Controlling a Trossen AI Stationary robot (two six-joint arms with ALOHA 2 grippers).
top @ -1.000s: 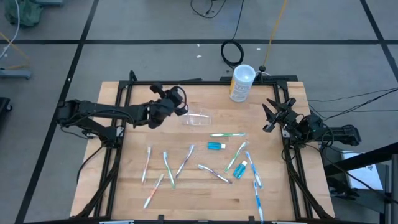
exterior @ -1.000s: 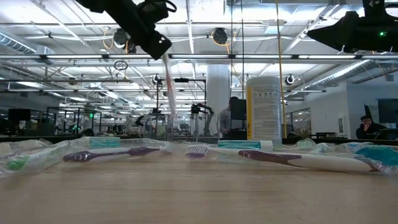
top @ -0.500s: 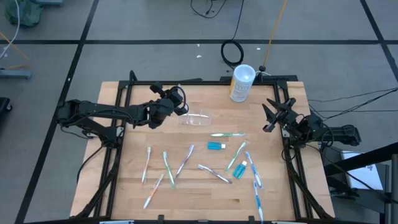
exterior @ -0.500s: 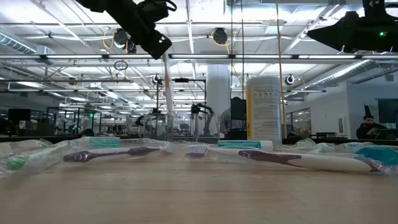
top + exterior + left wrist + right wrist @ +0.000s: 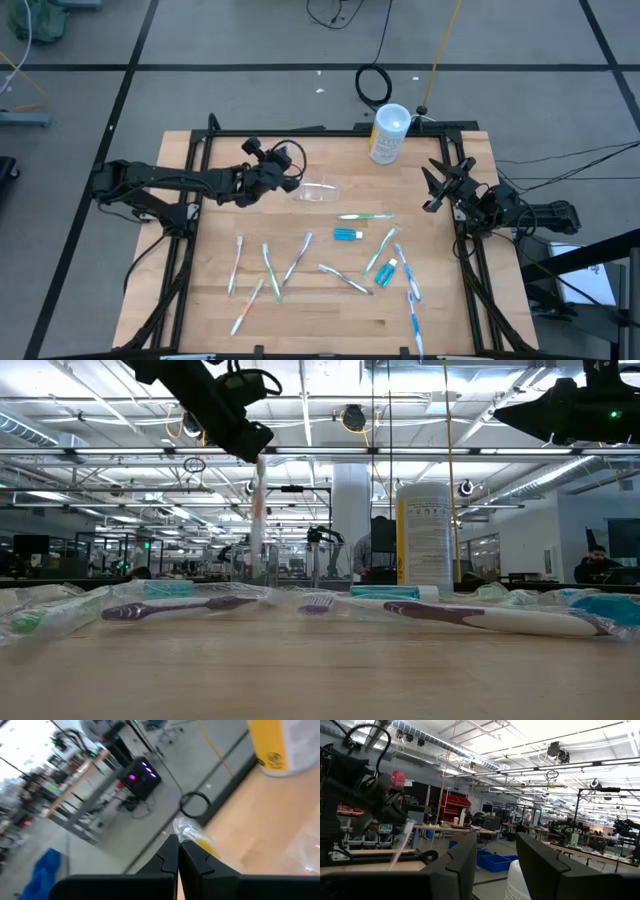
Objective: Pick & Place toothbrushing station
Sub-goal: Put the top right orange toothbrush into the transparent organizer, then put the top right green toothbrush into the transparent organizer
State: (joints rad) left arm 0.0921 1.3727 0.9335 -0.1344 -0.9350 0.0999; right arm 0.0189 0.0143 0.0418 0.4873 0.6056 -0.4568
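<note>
The left hand [image 5: 291, 181] is clenched on a wrapped toothbrush [image 5: 258, 510] that hangs down above the surface [image 5: 300, 310], just beside the clear cup [image 5: 318, 190] at its 9 o'clock. The right hand [image 5: 434, 186], released, waits at the surface's 3 o'clock edge. More toothbrushes [image 5: 367, 216] and toothpaste tubes [image 5: 347, 235] lie toward 6 o'clock.

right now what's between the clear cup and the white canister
In the high view, only bare tabletop lies between the clear cup and the white canister; no toothbrush or tube sits on that stretch.
</note>
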